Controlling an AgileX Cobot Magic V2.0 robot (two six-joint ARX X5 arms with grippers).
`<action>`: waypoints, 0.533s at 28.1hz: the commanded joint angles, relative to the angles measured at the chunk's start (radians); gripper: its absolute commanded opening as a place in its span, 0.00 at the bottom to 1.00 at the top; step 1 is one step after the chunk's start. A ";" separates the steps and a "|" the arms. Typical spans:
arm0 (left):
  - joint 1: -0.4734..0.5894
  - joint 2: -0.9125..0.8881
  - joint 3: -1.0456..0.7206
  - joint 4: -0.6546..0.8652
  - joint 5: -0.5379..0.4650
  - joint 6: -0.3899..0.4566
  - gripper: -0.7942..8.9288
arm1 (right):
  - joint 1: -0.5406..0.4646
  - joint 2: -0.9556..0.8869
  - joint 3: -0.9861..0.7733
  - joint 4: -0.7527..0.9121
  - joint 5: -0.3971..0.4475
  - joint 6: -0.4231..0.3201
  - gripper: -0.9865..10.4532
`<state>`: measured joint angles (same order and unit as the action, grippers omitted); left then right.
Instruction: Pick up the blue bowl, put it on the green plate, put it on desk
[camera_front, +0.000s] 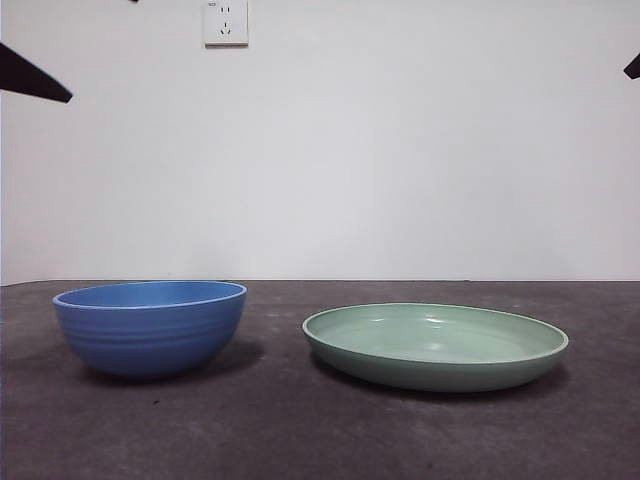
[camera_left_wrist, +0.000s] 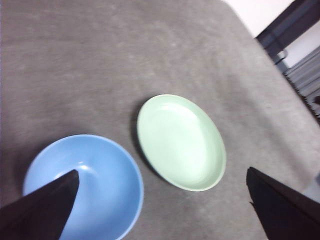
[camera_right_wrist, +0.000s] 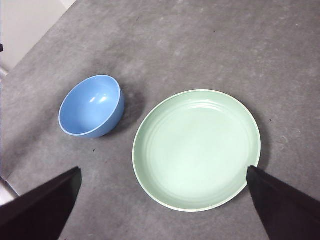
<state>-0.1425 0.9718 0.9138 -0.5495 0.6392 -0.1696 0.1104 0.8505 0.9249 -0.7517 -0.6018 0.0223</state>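
Front view: nothing done yet, bowl and plate apart on the desk
Front view shows the bowl (camera_front: 150, 326) upright on the desk (camera_front: 300, 430), with the plate (camera_front: 436, 345) beside it and a clear strip of desk between them; only black arm tips show at the top corners, so neither arm is at work. Left wrist view has the left gripper (camera_left_wrist: 162, 200) high above the desk, jaws spread wide and empty, the bowl (camera_left_wrist: 95, 185) under one jaw and the plate (camera_left_wrist: 181, 142) near it. Right wrist view has the right gripper (camera_right_wrist: 165, 200) also high, jaws wide apart and holding nothing, above the plate (camera_right_wrist: 196, 149), the bowl (camera_right_wrist: 92, 106) off to one side. By my reading every step is left: grasp the bowl, set it on the plate, then back on the desk
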 joint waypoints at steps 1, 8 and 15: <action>-0.003 0.030 0.020 -0.011 -0.078 0.035 0.73 | 0.002 0.004 0.017 0.007 -0.001 -0.006 0.61; -0.003 0.147 0.020 -0.087 -0.179 0.031 0.73 | 0.002 0.004 0.017 0.006 -0.001 0.001 0.61; -0.004 0.340 0.020 -0.113 -0.181 0.031 0.72 | 0.002 0.004 0.017 0.007 -0.001 0.003 0.61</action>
<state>-0.1425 1.2858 0.9138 -0.6647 0.4652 -0.1474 0.1104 0.8505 0.9249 -0.7517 -0.6018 0.0227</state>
